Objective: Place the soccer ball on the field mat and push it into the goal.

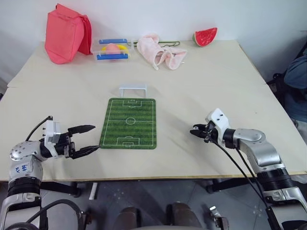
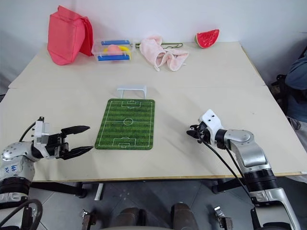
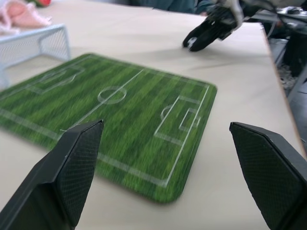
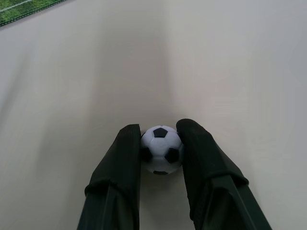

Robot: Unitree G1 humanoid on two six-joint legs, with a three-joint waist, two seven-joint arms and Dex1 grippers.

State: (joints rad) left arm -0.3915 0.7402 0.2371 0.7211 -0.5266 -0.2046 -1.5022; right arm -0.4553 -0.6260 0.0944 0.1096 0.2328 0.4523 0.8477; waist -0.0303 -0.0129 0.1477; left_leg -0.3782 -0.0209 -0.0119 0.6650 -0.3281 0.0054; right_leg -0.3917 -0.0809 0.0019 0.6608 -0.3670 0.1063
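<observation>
Soccer ball (image 4: pixel 161 150) pinched in right gripper (image 1: pixel 198 132) jaws, low over bare surface (image 1: pixel 216 86) toward its right front edge, right of field mat (image 1: pixel 130 123). Goal (image 1: pixel 133 89) at mat's far end. Left gripper (image 1: pixel 88 139) jaws spread wide, empty, near front-left edge.

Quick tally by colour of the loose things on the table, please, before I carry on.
Red/pink: 3: red fabric bag, pink towel, red watermelon slice toy
Green: 2: green striped field mat, green hanger
White: 2: white goal frame, black-patched white soccer ball
Clear: 1: clear box with blue handles
Total: 8
</observation>
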